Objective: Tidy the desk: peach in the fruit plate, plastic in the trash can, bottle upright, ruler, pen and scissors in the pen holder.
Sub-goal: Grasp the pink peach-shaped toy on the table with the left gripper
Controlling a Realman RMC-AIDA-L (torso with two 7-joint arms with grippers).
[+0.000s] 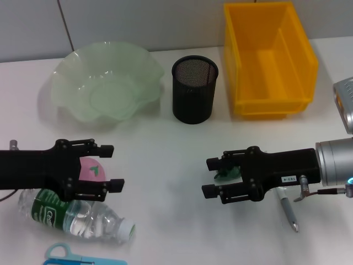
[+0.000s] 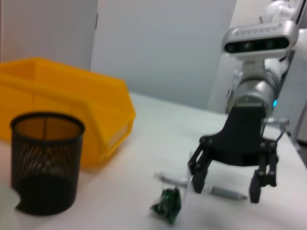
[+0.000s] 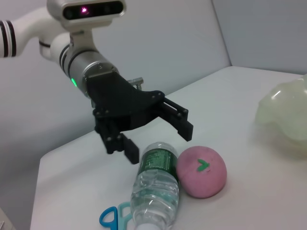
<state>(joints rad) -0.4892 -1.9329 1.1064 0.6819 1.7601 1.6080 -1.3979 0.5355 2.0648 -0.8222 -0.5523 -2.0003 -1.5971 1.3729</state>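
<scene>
The pink peach [image 1: 91, 169] lies on the white desk between the open fingers of my left gripper [image 1: 114, 167], which hovers over it; the right wrist view shows that left gripper [image 3: 158, 143] above the peach [image 3: 201, 171] and apart from it. A clear bottle [image 1: 77, 212] lies on its side just in front. Blue scissors [image 1: 66, 254] rest at the front edge. My right gripper [image 1: 208, 177] is open over the green plastic [image 1: 226, 174]. The grey pen [image 1: 287, 210] lies under the right arm. The clear ruler lies across the pen.
The pale green fruit plate [image 1: 71, 94] sits at the back left, with the black mesh pen holder [image 1: 194, 88] to its right. A yellow bin [image 1: 270, 58] stands at the back right. The left wrist view shows the plastic [image 2: 167, 205] near the pen [image 2: 225, 193].
</scene>
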